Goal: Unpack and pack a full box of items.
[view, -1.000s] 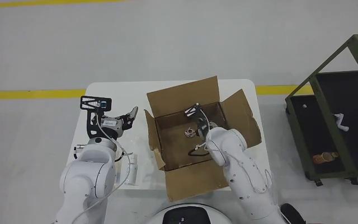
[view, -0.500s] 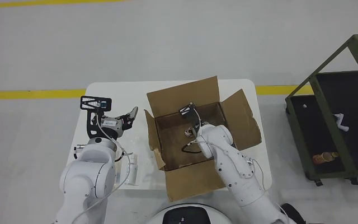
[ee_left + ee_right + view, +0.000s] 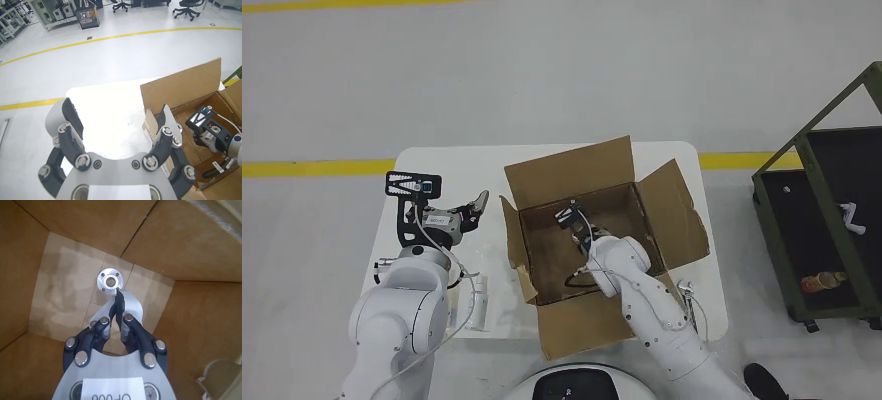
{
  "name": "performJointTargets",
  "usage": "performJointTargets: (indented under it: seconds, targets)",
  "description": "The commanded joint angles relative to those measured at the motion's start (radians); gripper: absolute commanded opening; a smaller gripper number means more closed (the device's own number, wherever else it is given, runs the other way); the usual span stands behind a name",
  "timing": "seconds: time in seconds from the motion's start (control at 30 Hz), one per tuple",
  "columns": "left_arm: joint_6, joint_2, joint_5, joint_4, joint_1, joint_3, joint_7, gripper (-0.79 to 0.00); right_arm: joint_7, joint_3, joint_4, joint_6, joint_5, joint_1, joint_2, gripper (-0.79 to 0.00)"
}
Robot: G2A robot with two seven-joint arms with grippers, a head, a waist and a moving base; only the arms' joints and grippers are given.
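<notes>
Top view: right arm (image 3: 642,290) down inside open cardboard box (image 3: 567,170) on surface (image 3: 442,165). Left tool (image 3: 478,207) beside box, outside it.

Left wrist view: left tool released, jaws wide, nothing between.

Right wrist view: metal flange (image 3: 110,281) flat on box floor, bore up, straight ahead of right tool (image 3: 117,294). Fingertips at near rim, contact unclear. Right tool clenched, empty. Judgement: must release before straddling rim; right arm nearer.
</notes>
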Motion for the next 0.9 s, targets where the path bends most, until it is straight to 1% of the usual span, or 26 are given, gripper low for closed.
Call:
performJointTargets:
  seconds: [0.0, 0.03, 0.07, 0.17, 0.2, 0.23, 0.27, 0.33, 0.67, 0.73, 0.77, 0.87]
  targets:
    - [0.0, 0.0, 0.0, 0.0, 0.0, 0.0, 0.0, 0.0, -0.011, -0.017, 0.039, 0.0, -0.004, 0.02, -0.006, -0.656]
    - [0.0, 0.0, 0.0, 0.0, 0.0, 0.0, 0.0, 0.0, -0.013, -0.025, 0.055, -0.002, -0.004, 0.029, -0.009, -0.597]
    - [0.0, 0.0, 0.0, 0.0, 0.0, 0.0, 0.0, 0.0, -0.015, -0.034, 0.069, -0.002, -0.007, 0.037, -0.012, -0.557]
    - [0.0, 0.0, 0.0, 0.0, 0.0, 0.0, 0.0, 0.0, -0.026, -0.048, 0.107, 0.003, 0.0, 0.053, -0.019, -0.523]
    - [0.0, 0.0, 0.0, 0.0, 0.0, 0.0, 0.0, 0.0, -0.032, -0.052, 0.12, 0.001, 0.003, 0.056, -0.021, -0.483]
    - [0.0, 0.0, 0.0, 0.0, 0.0, 0.0, 0.0, 0.0, -0.04, -0.056, 0.132, -0.001, 0.003, 0.061, -0.023, -0.471]
    - [0.0, 0.0, 0.0, 0.0, 0.0, 0.0, 0.0, 0.0, -0.047, -0.06, 0.145, -0.004, 0.001, 0.065, -0.025, -0.468]
    - [0.0, 0.0, 0.0, 0.0, 0.0, 0.0, 0.0, 0.0, -0.056, -0.063, 0.163, -0.005, 0.001, 0.073, -0.027, -0.437]
    - [0.0, 0.0, 0.0, 0.0, 0.0, 0.0, 0.0, 0.0, -0.095, -0.06, 0.223, 0.0, 0.009, 0.099, -0.036, -0.419]
    - [0.0, 0.0, 0.0, 0.0, 0.0, 0.0, 0.0, 0.0, -0.11, -0.062, 0.237, -0.003, 0.01, 0.104, -0.039, -0.394]
    - [0.0, 0.0, 0.0, 0.0, 0.0, 0.0, 0.0, 0.0, -0.116, -0.063, 0.245, -0.003, 0.008, 0.107, -0.04, -0.369]
    - [0.0, 0.0, 0.0, 0.0, 0.0, 0.0, 0.0, 0.0, -0.127, -0.065, 0.27, 0.002, 0.006, 0.116, -0.043, -0.348]
